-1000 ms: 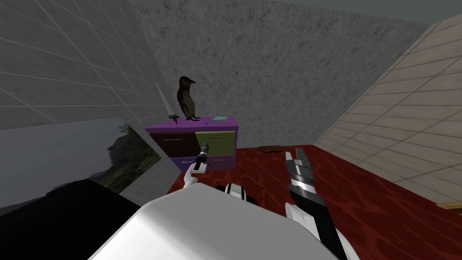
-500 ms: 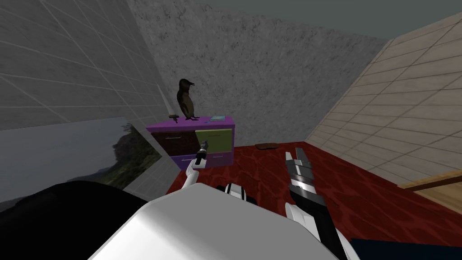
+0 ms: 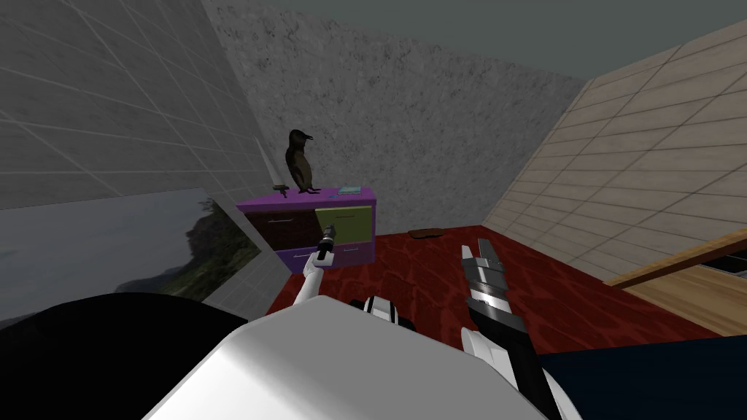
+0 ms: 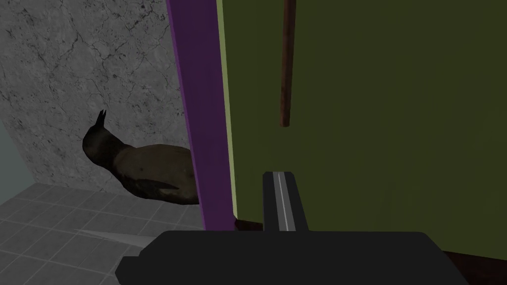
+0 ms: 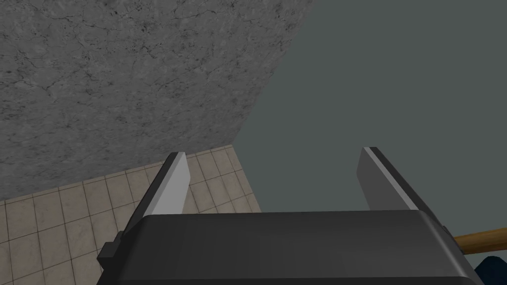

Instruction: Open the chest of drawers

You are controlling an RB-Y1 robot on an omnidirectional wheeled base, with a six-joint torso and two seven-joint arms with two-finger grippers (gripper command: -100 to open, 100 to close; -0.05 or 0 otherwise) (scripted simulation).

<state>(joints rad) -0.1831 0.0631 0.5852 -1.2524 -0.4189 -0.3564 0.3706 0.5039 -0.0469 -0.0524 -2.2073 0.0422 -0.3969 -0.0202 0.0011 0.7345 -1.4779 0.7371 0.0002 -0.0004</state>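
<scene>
A purple chest of drawers stands against the grey back wall, with a dark maroon drawer at its left, an olive green drawer at its right and a purple drawer below. My left gripper reaches out in front of the green drawer. In the left wrist view its fingers lie together, shut on nothing, just short of the green drawer front. The thin brown handle bar lies beyond the tips. My right gripper hangs over the red floor, open.
A dark penguin figure, a small dark object and a teal book sit on the chest top. A landscape picture leans at the left. On the red carpet lies a brown object. Wooden furniture stands at the right.
My view has swung: the right wall has shifted, and wooden furniture and a dark blue surface have come in at the right. The left gripper stays at the green drawer.
</scene>
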